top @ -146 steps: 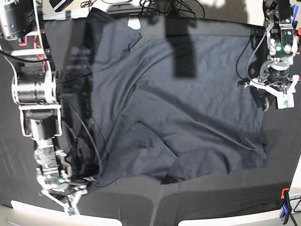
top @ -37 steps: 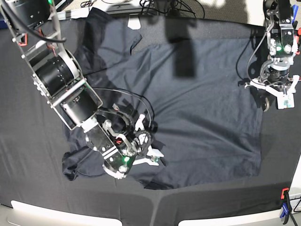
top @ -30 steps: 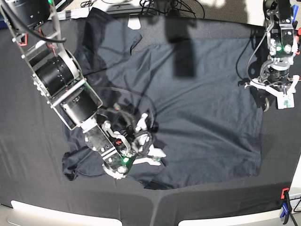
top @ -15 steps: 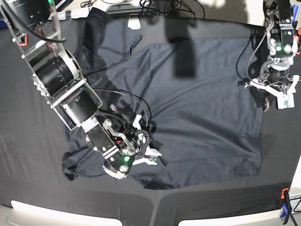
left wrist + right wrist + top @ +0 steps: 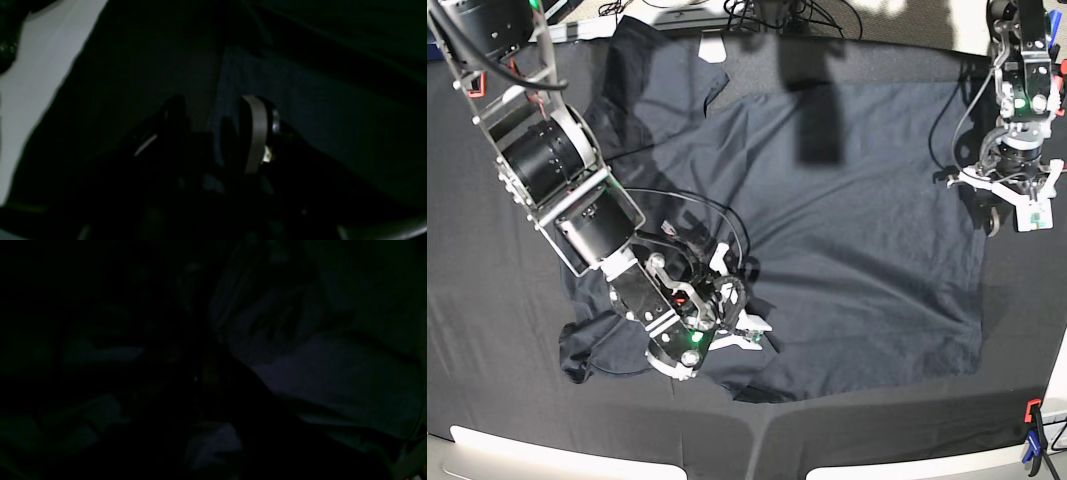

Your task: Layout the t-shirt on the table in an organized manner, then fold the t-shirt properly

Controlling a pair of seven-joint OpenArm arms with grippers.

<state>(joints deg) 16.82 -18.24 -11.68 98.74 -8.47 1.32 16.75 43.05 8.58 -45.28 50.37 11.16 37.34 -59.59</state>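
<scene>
Spreading: t-shirt (image 5: 827, 230) across tabletop (image 5: 487, 330) centre, long axis running upper left to lower right, lower-left part bunched.
Nearer arm: right pincer (image 5: 749, 333) down on that bunched fold at lower centre, closed tight, apparently pinching cloth.
Far arm: left pincer (image 5: 1012, 210) parted partway, empty, at shirt's right edge.

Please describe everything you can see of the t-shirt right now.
The t-shirt is dark charcoal-navy, thin and wrinkly, spread mostly flat on the black-clothed table. One sleeve points to the far edge; the near-left part is bunched. The right gripper is shut on a fold there; the left gripper stands at the opposite edge.
</scene>
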